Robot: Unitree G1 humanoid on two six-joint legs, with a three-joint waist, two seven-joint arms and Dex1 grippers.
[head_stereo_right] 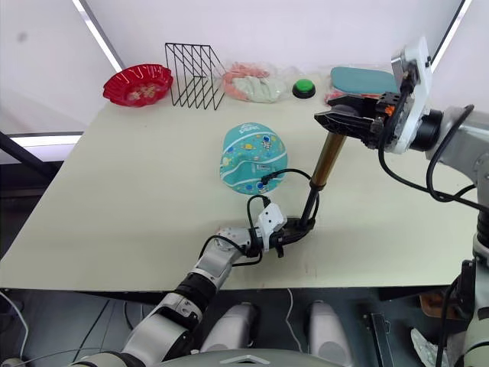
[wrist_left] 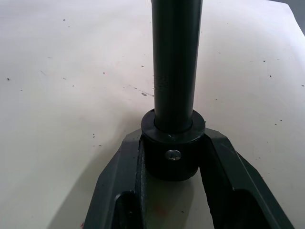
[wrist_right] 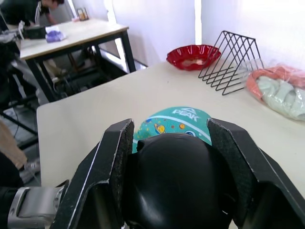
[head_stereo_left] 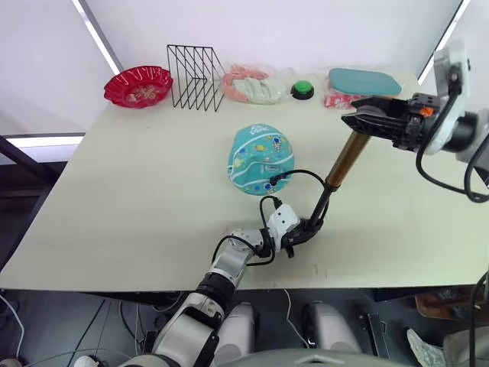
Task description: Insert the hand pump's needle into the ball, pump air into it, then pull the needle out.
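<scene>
the left tool (head_stereo_left: 299, 232) was clamped on the pump's (head_stereo_left: 348, 157) base cap, the right tool (head_stereo_left: 365, 122) on its handle. the ball (head_stereo_left: 260, 159) sat mid-counter (head_stereo_left: 137, 199), hose plugged in (needle hidden). a slanted stroke could have bent the needle.

Lab or test room, plain cream desk (head_stereo_left: 137, 206) against white walls, loose cables beneath, second worktable (wrist_right: 71, 36) with a person behind

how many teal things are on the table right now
2. The ball sits mid-table, the hand pump's hose running to it. A teal oval case lies at the far edge, beside the green button. Others may be hidden behind the right gripper.
</scene>
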